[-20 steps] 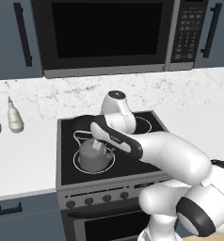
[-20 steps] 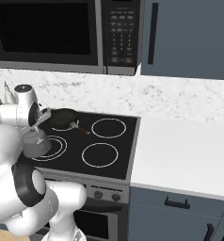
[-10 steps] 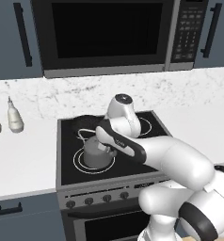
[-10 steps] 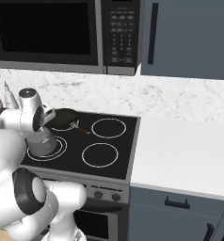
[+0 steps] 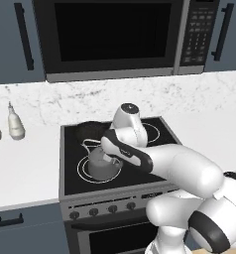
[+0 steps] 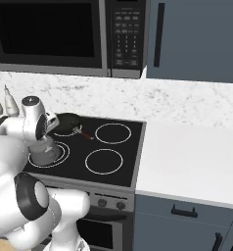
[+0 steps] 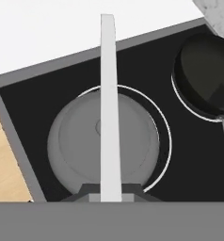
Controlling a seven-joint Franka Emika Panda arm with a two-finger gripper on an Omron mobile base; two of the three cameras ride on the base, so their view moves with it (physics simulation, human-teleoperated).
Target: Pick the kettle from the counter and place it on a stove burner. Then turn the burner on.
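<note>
Squat dull-grey metal kettle (image 5: 102,162) on double-ring burner (image 5: 85,173), near left.
You see the end effector (image 5: 111,159) clenched on its wire handle, keeping it centred for heating.

Over the last second the arm came down slightly, with the kettle (image 5: 102,163) already on the double-ring burner (image 5: 83,168) at the front left. A second ago the kettle was already at about this height; half a second ago it was much the same. It then sat within the rings, its base apparently on the glass. The gripper (image 5: 110,158) came down slightly, the white wrist dropping closer to the stove in both base views
</note>
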